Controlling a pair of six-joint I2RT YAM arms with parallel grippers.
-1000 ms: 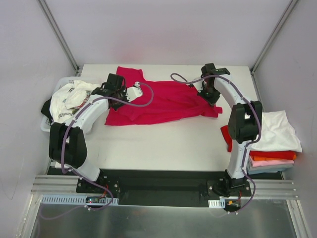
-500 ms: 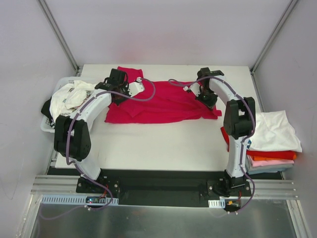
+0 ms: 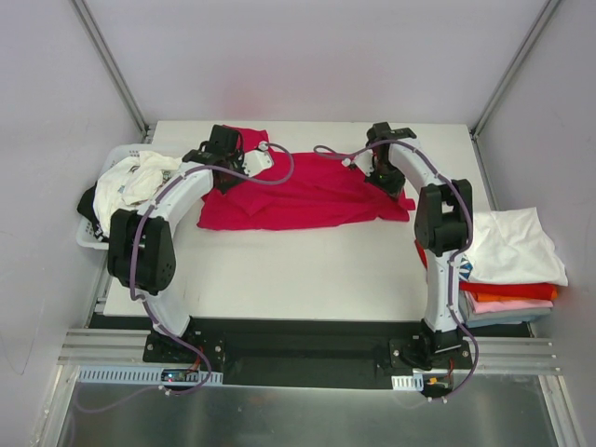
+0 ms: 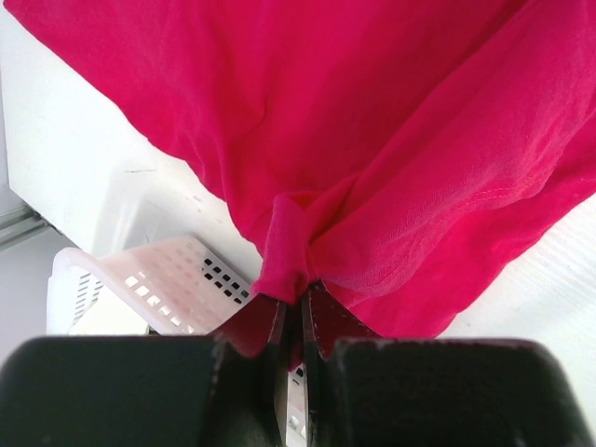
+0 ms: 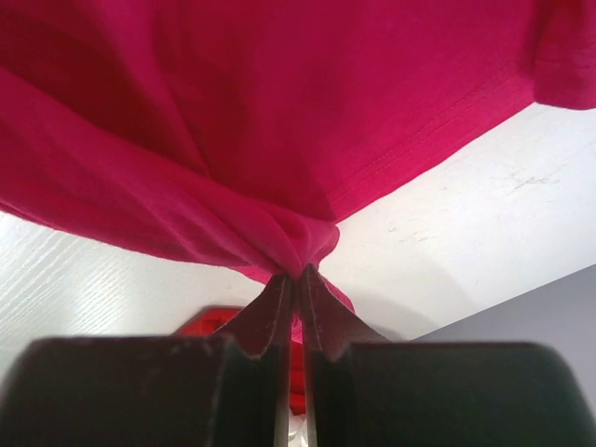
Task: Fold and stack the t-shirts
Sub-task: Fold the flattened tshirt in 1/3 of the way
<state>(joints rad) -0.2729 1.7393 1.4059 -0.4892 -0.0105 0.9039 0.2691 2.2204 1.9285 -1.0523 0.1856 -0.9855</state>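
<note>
The left gripper (image 4: 296, 303) now sits slightly farther toward the back of the bench (image 3: 307, 275) than a second ago. The crimson t-shirt (image 3: 307, 197) lies there in a narrower band, so a lengthwise fold seems underway. Each gripper is pressed together, pinching its bunched cloth.

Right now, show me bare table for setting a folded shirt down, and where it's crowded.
Free: the strip of table between the crimson shirt and the arm bases; also the far-right corner. Crowded: the far half, where left claw and right claw pinch that shirt; basket at left, folded stack at right.
</note>
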